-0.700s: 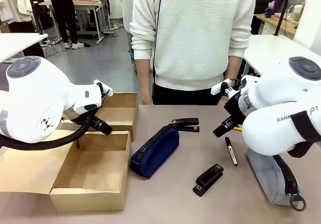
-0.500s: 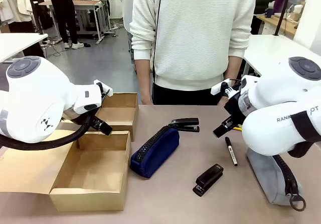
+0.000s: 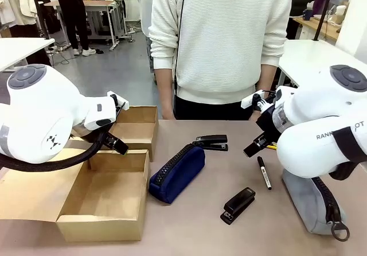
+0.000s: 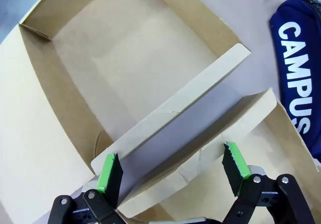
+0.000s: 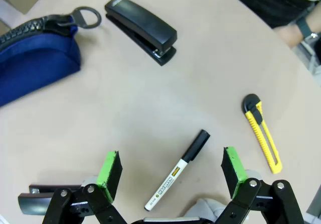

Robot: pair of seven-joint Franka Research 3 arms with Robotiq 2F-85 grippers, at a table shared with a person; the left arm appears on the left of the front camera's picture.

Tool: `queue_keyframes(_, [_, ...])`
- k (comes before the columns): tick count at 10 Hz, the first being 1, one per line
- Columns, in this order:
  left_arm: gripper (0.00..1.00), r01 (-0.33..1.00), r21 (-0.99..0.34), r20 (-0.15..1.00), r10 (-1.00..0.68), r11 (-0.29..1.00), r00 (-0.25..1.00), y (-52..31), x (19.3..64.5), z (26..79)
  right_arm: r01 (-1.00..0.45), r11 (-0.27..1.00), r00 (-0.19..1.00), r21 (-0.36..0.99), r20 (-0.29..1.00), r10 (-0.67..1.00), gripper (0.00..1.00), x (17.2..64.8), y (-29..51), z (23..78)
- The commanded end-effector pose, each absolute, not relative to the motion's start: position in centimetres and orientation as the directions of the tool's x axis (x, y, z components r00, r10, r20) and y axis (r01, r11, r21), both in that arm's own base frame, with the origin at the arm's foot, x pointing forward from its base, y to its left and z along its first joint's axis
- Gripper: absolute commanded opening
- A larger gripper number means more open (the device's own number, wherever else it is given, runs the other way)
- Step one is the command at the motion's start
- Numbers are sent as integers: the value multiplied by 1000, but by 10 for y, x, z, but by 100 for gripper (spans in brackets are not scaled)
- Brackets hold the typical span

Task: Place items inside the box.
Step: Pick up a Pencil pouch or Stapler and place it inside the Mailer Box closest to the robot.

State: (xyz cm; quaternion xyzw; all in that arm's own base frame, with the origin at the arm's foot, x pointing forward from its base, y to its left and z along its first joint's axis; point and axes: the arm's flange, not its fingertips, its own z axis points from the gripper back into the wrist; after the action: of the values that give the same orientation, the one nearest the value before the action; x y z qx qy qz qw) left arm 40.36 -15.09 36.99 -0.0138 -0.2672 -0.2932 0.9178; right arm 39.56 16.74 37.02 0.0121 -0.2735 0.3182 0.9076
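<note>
The open cardboard box [image 3: 102, 228] stands at the table's left. Beside it lies a navy zip pouch [image 3: 178, 173], with one black stapler [image 3: 212, 142] behind it and another stapler [image 3: 238, 204] in front. A black marker [image 3: 264, 173] lies to the right, near a grey pouch [image 3: 312, 201]. My left gripper [image 4: 173, 166] is open above the box [image 4: 130, 58], its fingers to either side of a raised flap [image 4: 175, 116]. My right gripper [image 5: 170, 169] is open above the marker [image 5: 178, 176], with nothing in it.
A yellow utility knife [image 5: 263, 138] lies right of the marker. A person in a white sweater [image 3: 221, 43] stands at the table's far edge, a watch-wearing wrist [image 5: 301, 30] near the table. A flap of the box spreads left, and a second open box stands behind the box.
</note>
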Motion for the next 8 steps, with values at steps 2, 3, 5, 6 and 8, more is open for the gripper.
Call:
queue_keyframes(2, [100,546,131,499,-531,828,685,-151,404,370,-584,798,648,-152,504,570,100,396,167,370])
queue_keyframes(3, [100,546,131,499,-531,828,685,-151,404,370,-584,798,648,-152,504,570,100,396,167,370])
queue_keyframes(5, [100,546,131,499,-531,828,685,-151,404,370,-584,798,648,-152,504,570,100,396,167,370])
queue_keyframes(6, [100,546,131,499,-531,828,685,-151,404,370,-584,798,648,-152,504,570,100,396,167,370])
queue_keyframes(8, [100,546,131,499,-531,828,685,-151,404,370,-584,797,648,-152,504,571,100,396,167,370])
